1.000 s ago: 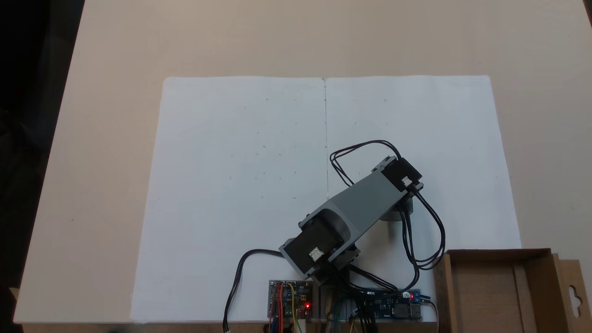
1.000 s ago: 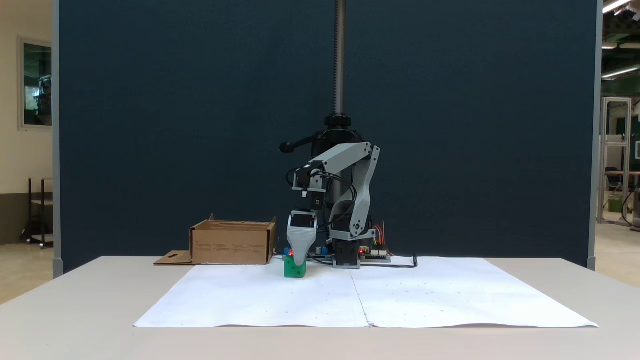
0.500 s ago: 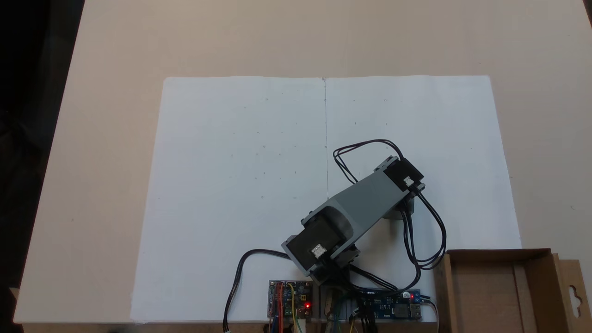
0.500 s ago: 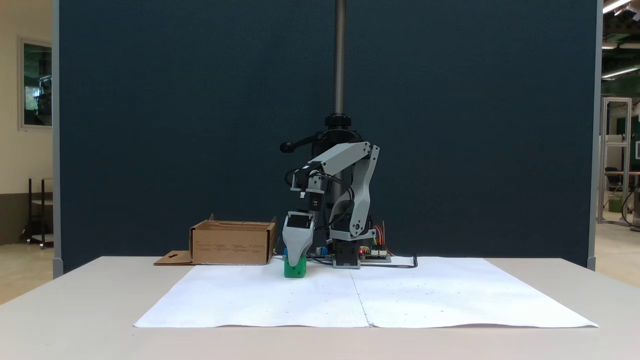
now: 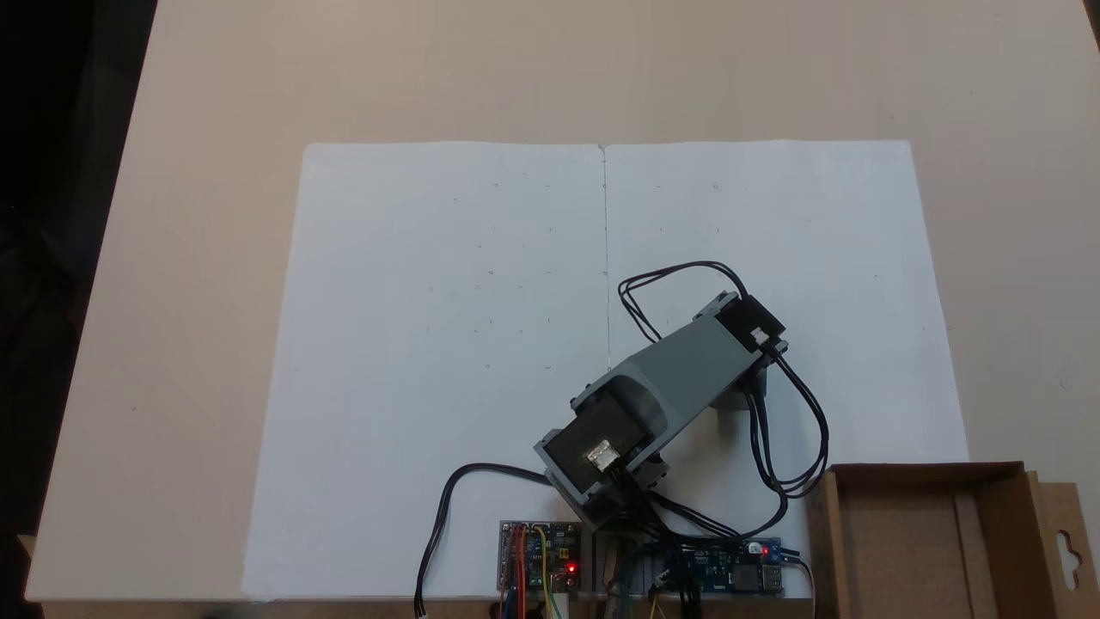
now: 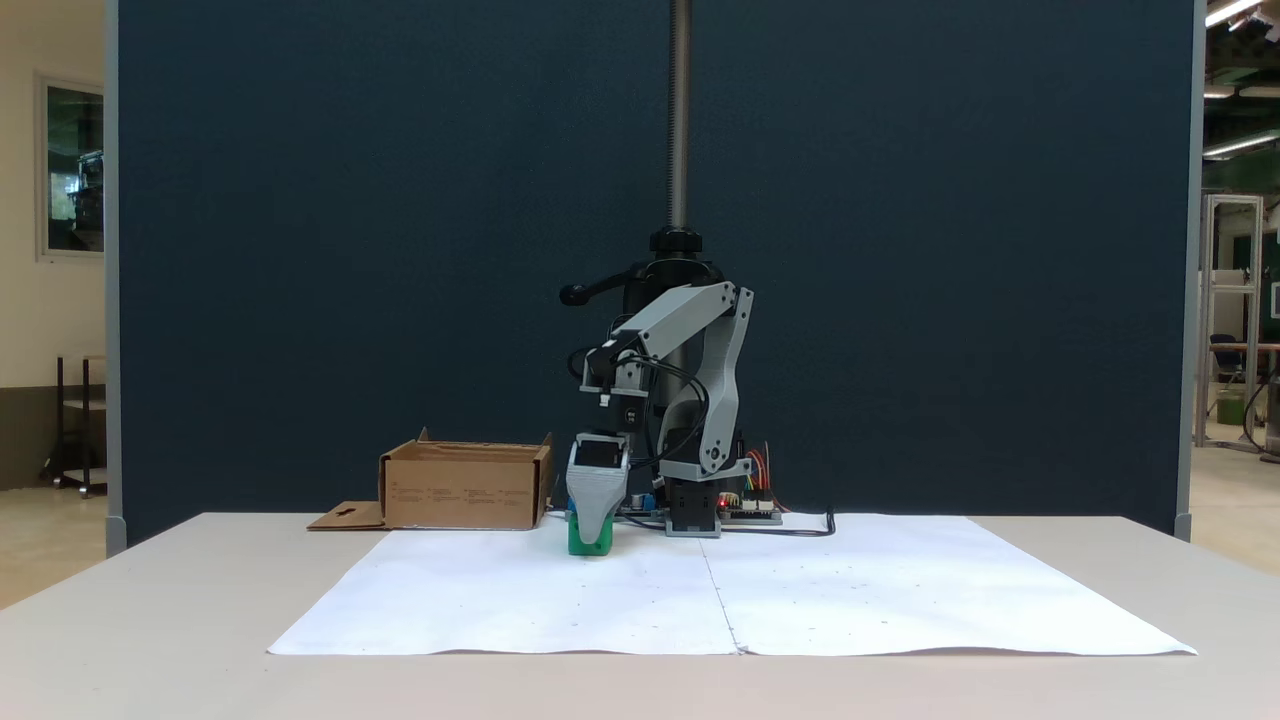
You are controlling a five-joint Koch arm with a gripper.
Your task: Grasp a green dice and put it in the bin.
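The green dice [image 6: 577, 542] sits on the white paper just in front of the arm's base, to the right of the bin in this fixed view. My gripper [image 6: 593, 536] points straight down over it, and its grey front finger [image 6: 597, 500] covers the middle of the dice. The other jaw lies behind, so the gap between the jaws is hidden. The bin [image 6: 465, 488] is a low brown cardboard box at the paper's back left corner. From above, the bin [image 5: 924, 470] is at the bottom right, and the arm [image 5: 679, 378] hides the dice and the gripper.
White paper [image 5: 447, 344] covers the middle of the beige table. Circuit boards [image 5: 540, 554] and black cables [image 5: 795, 430] crowd the arm's base. The bin's flap [image 5: 1066, 550] with its hang-hole lies flat beside it. A dark pole [image 6: 680, 120] and a blue partition stand behind.
The gripper has come down lower over the green dice, its front finger now covering more of it. The forearm has dipped with it. The dice has not moved.
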